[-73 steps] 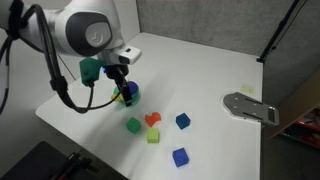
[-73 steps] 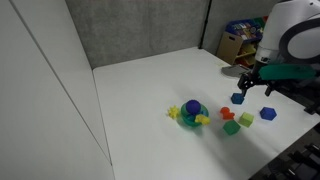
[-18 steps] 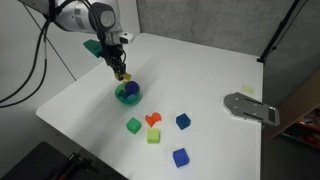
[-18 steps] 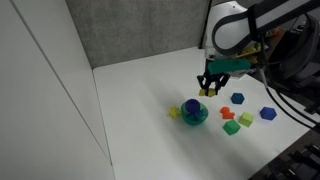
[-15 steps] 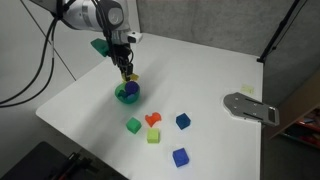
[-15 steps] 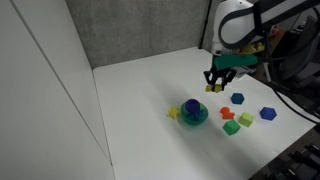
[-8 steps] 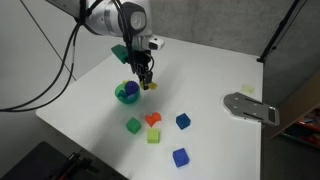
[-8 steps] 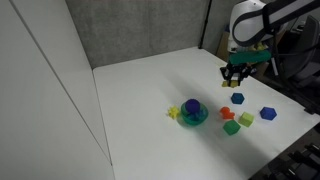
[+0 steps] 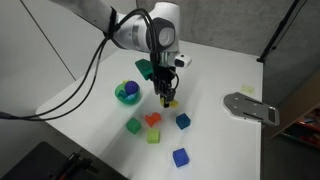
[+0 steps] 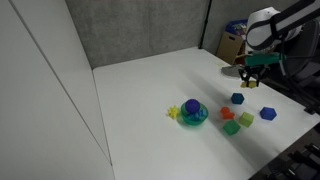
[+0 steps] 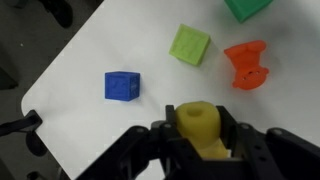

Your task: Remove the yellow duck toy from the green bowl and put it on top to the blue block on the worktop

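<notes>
**Occlusions and unreadable detail**

Wrist view: soft focus throughout. The fingers [image 11: 236, 140] cover the duck [image 11: 198, 120] on both sides and below, so only its top shows. The gripper [image 11: 200, 138] body is cut by the bottom edge. The green cube [image 11: 247, 8] is cut by the top edge.

In an exterior view the duck [image 9: 170, 103] is a yellow speck under the gripper [image 9: 168, 100], shape unreadable. The arm [image 9: 90, 15] runs off the top edge. The bowl [image 9: 121, 98] holds something blue, identity unclear.

In an exterior view the gripper [image 10: 250, 84] is too small to read the jaw gap, and the duck cannot be made out. The arm [image 10: 285, 25] is cut by the right edge.
</notes>
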`<state>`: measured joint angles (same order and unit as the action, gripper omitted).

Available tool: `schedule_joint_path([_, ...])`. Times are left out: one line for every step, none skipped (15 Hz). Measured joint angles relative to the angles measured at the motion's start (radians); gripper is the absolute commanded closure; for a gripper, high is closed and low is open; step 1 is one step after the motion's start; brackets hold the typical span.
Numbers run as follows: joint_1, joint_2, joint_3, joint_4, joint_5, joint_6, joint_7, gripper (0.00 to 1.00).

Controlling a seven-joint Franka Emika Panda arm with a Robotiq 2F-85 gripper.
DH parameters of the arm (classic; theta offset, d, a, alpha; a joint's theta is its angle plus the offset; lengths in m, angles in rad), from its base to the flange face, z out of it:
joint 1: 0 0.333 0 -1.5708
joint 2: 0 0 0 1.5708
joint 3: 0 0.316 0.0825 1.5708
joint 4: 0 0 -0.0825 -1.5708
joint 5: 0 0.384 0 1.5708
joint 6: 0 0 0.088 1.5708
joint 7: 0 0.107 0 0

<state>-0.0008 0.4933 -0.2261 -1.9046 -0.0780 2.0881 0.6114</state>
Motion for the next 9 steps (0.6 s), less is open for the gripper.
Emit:
schedule_joint_path([-0.009, 0.007, -0.012, 0.000, -0.005, 0.000, 0.003, 0.82])
schedule_joint_path([-0.017, 0.014, -0.025, 0.000, -0.013, 0.000, 0.008, 0.82])
schedule_joint_path([-0.025, 0.020, -0.038, 0.001, -0.020, 0.000, 0.013, 0.82])
schedule_joint_path([-0.032, 0.028, -0.050, 0.001, -0.028, 0.000, 0.018, 0.82])
schedule_joint_path([-0.038, 0.036, -0.061, 0.002, -0.036, 0.000, 0.027, 0.82])
schedule_joint_path([-0.043, 0.046, -0.070, 0.004, -0.046, 0.000, 0.036, 0.82])
schedule_joint_path([-0.046, 0.058, -0.080, 0.008, -0.056, 0.000, 0.049, 0.82])
schedule_joint_path([-0.048, 0.070, -0.087, 0.013, -0.062, 0.000, 0.062, 0.82])
schedule_joint_path([-0.051, 0.085, -0.092, 0.019, -0.066, 0.000, 0.075, 0.82])
